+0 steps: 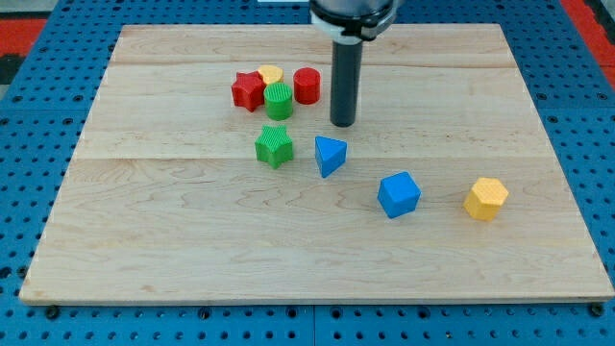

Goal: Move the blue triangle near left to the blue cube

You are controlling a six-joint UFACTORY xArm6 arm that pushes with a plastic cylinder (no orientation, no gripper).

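Observation:
The blue triangle [330, 155] lies near the middle of the wooden board [192, 240]. The blue cube [399, 194] sits to its lower right, a short gap apart. My tip [343, 124] stands just above the blue triangle toward the view's top, slightly to its right, not touching it. The rod rises from there to the arm's dark end at the view's top.
A green star [275, 146] lies left of the blue triangle. A cluster of a red star [248, 91], a yellow block [271, 74], a green cylinder [279, 101] and a red cylinder [307, 86] sits left of the rod. A yellow hexagonal block [486, 198] lies right of the blue cube.

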